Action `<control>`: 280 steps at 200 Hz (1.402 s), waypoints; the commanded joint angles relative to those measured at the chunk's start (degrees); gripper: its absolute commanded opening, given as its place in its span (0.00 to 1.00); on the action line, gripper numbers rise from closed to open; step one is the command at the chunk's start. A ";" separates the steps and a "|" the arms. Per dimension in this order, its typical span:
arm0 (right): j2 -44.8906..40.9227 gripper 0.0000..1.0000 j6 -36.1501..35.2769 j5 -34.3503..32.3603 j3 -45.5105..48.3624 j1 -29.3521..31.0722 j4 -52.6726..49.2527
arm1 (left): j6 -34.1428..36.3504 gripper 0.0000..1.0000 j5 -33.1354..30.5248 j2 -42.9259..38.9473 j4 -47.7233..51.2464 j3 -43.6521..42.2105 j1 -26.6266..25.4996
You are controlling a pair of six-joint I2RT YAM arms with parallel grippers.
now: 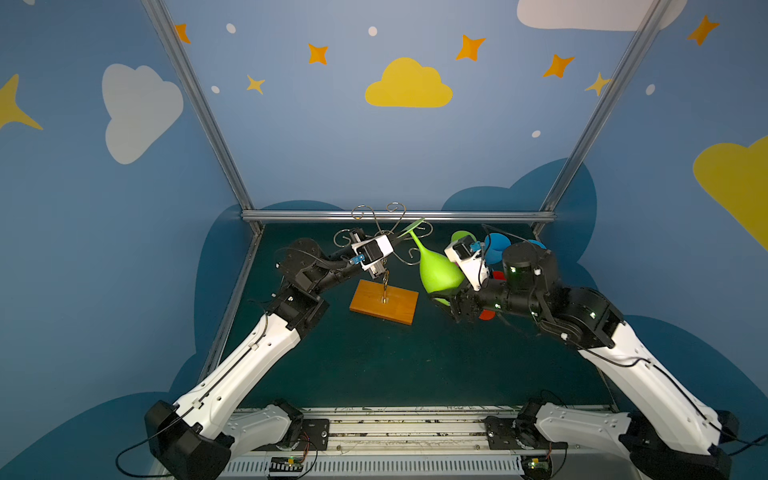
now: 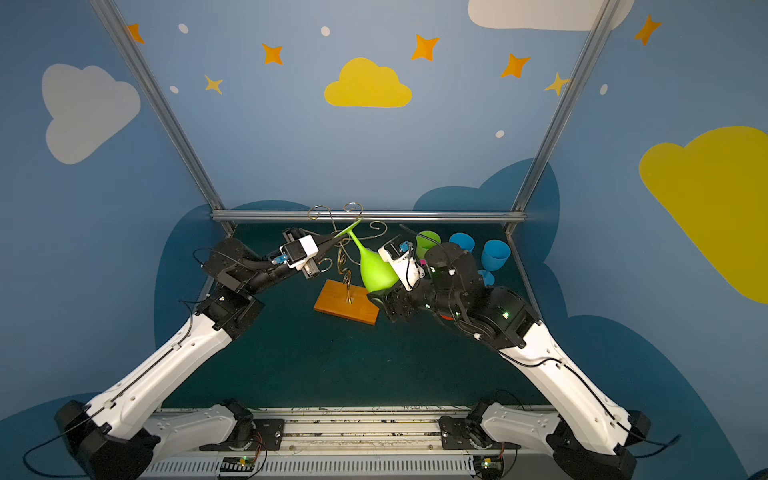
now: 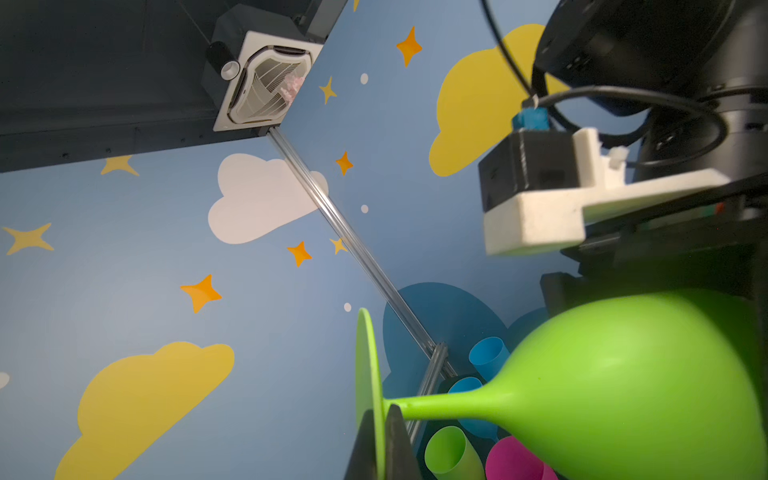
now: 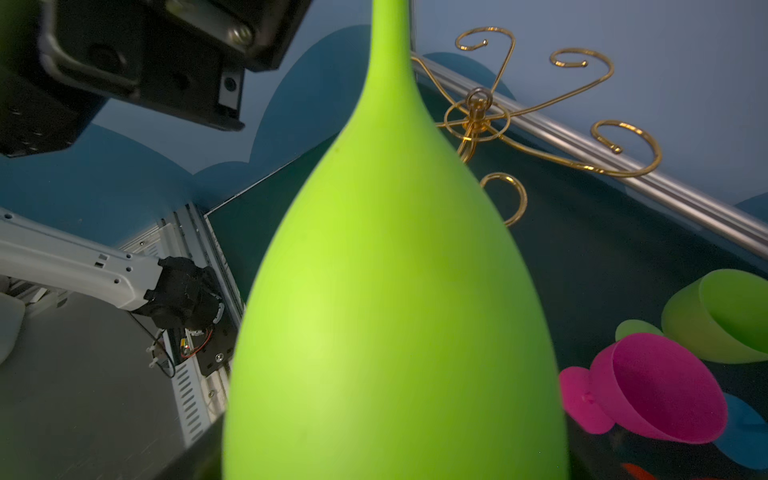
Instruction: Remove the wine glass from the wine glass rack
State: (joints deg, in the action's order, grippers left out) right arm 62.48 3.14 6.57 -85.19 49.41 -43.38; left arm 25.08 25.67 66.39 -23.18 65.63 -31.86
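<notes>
the wine glass (image 1: 438, 270) is held tilted above the worktop (image 1: 374, 365), its long axis running from the foot, just beside a scroll arm of the wine glass rack (image 1: 399, 307), down to the bowl. the left end effector (image 3: 379, 415) is clamped on the foot's rim. the bowl is met by the right end effector (image 1: 446, 300), whose closure cannot be told. open room is judged frontward, while the back right is crowded by loose cups (image 4: 656, 390).
</notes>
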 commanded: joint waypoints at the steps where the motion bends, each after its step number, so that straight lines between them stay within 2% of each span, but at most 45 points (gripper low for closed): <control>1: -3.02 0.83 1.93 0.25 2.87 -0.42 6.64 | -9.36 0.03 -6.39 -2.06 -2.02 -1.09 -0.31; 26: -6.48 0.85 4.13 1.58 6.02 -1.33 12.02 | -15.31 0.03 -9.41 -2.77 -2.42 -2.72 -0.18; 56: -10.48 0.86 5.04 1.78 8.31 -2.60 13.99 | -21.88 0.03 -11.56 -4.35 -2.91 -4.99 1.21; 91: -15.22 0.86 5.67 1.16 10.81 -4.62 14.67 | -29.81 0.03 -9.10 -5.86 -5.56 -7.54 3.86; 128: -18.62 0.86 6.37 0.40 13.23 -6.20 16.70 | -33.44 0.03 -7.38 -6.86 -6.70 -8.58 5.20; 166: -17.09 0.82 7.09 0.70 13.18 -6.78 19.49 | -34.70 0.03 -6.60 -7.02 -6.71 -8.84 5.40; 226: -8.63 0.77 8.69 4.83 9.38 -6.97 25.57 | -35.62 0.03 -6.20 -6.73 -6.83 -9.45 5.41; 234: -7.35 0.74 8.89 5.11 8.72 -6.96 25.98 | -35.69 0.03 -6.16 -6.80 -6.94 -9.59 5.40; 242: -6.33 0.68 9.10 5.19 8.22 -6.96 26.35 | -35.88 0.03 -6.09 -6.76 -6.90 -9.72 5.48; 264: -4.52 0.37 9.43 5.68 7.69 -6.96 27.53 | -35.88 0.03 -6.12 -7.21 -6.72 -10.24 5.43; 280: -3.95 0.20 9.65 6.59 7.48 -7.05 27.64 | -35.73 0.03 -6.51 -7.50 -6.03 -10.47 5.75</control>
State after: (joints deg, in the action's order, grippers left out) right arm 58.50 11.79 11.29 -75.16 42.57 -18.61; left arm -9.91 19.09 60.07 -28.18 55.55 -26.59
